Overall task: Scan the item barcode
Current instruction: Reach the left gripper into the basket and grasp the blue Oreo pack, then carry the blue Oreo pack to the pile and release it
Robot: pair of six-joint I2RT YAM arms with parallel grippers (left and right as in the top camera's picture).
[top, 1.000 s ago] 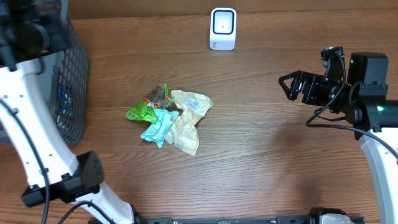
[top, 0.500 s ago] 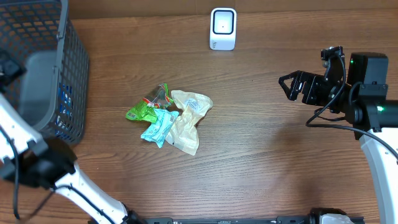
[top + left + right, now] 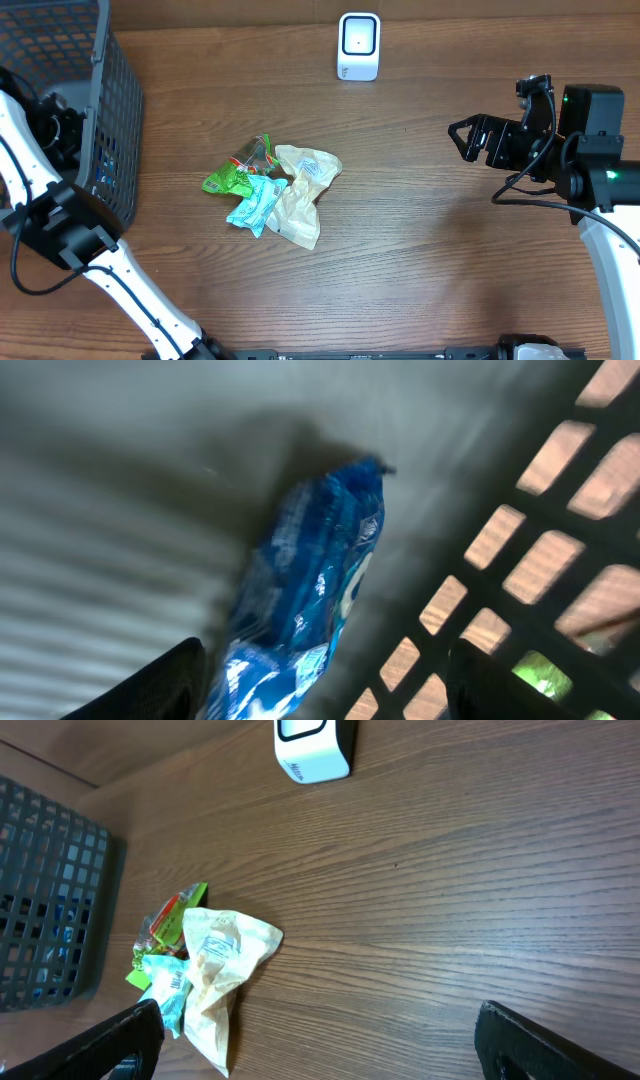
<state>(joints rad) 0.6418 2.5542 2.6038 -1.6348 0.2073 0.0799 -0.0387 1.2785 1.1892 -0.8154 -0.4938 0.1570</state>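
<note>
Left gripper (image 3: 325, 650), above a blue packet (image 3: 310, 590) in the basket (image 3: 120, 110), and right gripper (image 3: 458, 138) both gape empty; the packets (image 3: 270, 190) heaped in front of the scanner (image 3: 359, 45) look light, crinkly, slippery, best pinched at a crimped edge.

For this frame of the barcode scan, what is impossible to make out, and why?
Blue plastic packet, left wrist view: print and any barcode lost to motion blur.
White barcode scanner, right wrist view: top cut off by the frame edge.
Pile of crumpled wrappers, overhead: barcodes too small; overlap hides the count.
Dark mesh basket, overhead: its wall and the left arm hide the contents.
</note>
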